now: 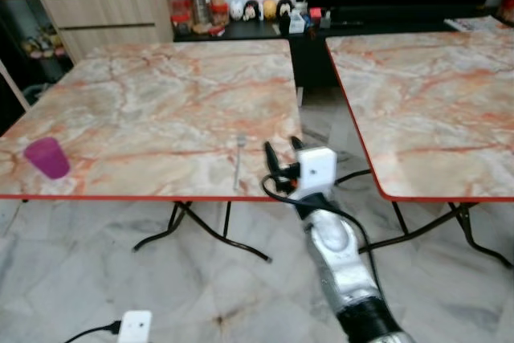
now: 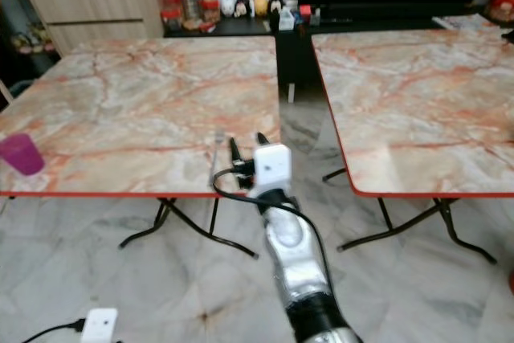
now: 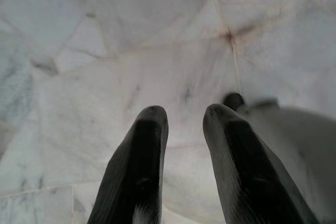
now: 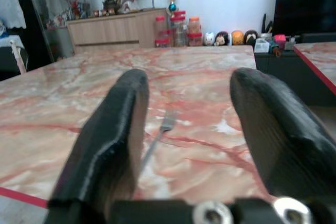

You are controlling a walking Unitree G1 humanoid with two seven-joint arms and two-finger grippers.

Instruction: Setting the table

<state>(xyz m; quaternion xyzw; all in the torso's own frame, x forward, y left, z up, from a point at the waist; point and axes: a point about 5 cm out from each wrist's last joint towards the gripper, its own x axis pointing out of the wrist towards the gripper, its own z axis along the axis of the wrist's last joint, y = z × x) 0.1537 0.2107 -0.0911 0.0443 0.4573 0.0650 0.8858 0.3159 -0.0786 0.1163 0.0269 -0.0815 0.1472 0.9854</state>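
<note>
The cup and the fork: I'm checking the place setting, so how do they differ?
The cup is purple and stands upright near the table's left edge; the fork is thin, silvery and lies flat near the front edge, beside the open right gripper. Both rest on the same marble-patterned table.

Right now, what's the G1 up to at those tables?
Setting the table, early stage. The right hand is open at the near edge of the left table, just right of a fork lying flat on it, holding nothing. A purple cup stands near the table's left corner. The left hand hangs idle over the floor, open.
</note>
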